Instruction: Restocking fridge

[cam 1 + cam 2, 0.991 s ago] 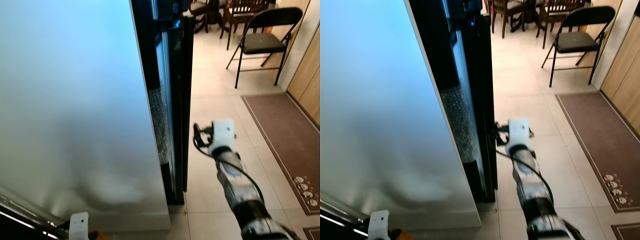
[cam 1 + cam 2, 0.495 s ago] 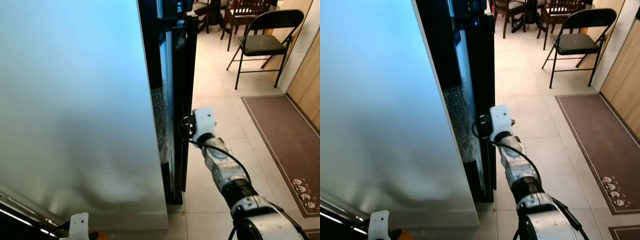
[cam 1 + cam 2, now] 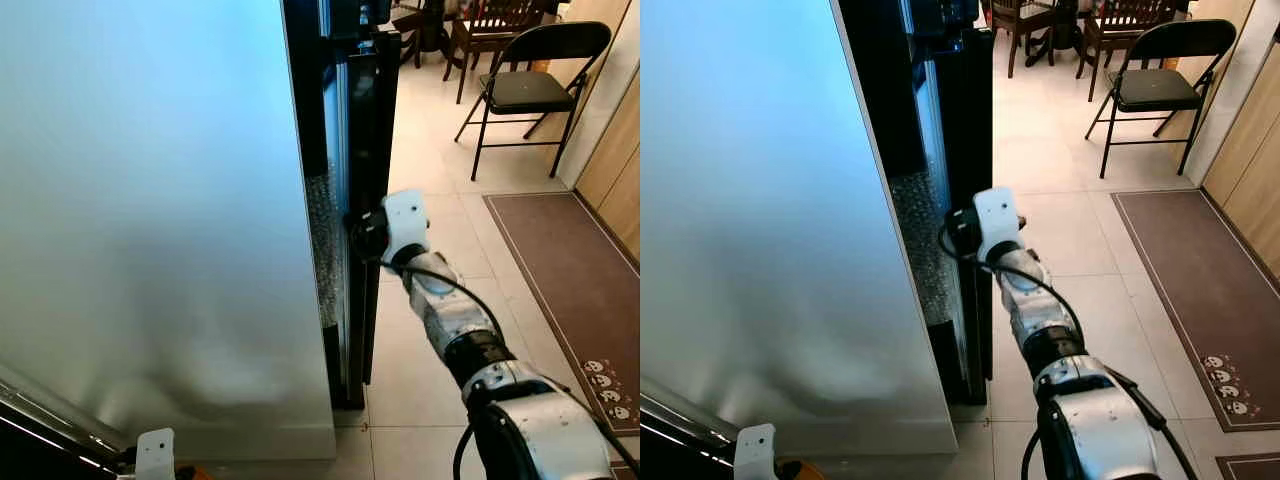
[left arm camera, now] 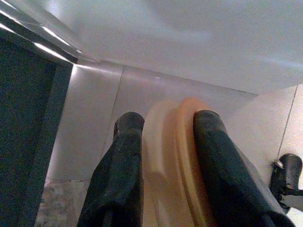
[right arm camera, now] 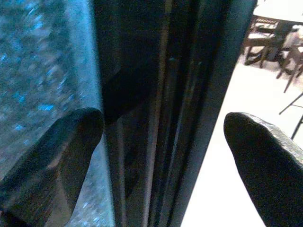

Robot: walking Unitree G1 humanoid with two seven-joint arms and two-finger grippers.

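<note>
Across the left half of the head view runs the fridge's pale door front [image 3: 150, 200], a big blank sheet from the upper left down to the lower middle. At the bottom left, just under that door front, sits my left gripper [image 4: 163, 156]. Its two black fingers [image 4: 120, 165] are clenched on a peach-and-orange item [image 4: 173, 161], which looks like a rounded lid or container, though I cannot tell which. I judge this is stock for the fridge, parked low and out of the way while my other arm deals with the glass door. Its long axis runs along my fingers, its rounded end pointing away from the wrist toward the door front.

Moving to the centre, the frame of a separate glass door beside the fridge stands as a tall dark slab, seen edge-on, with its long axis vertical from the top of the frame to the floor. Its free edge faces the camera and the tiled floor [image 3: 430, 170]. A speckled, glittery strip of the door's textured glass shows between frame and fridge.

My right gripper [image 5: 163, 137] reaches to that edge at mid-height. Its fingers [image 5: 52, 156] are spread wide, straddling the door's edge without clamping it, placed, I think, to hook and pull it open.

At the upper right stands a black folding chair [image 3: 520, 85], and a brown mat [image 3: 570, 290] lies along the right edge.
</note>
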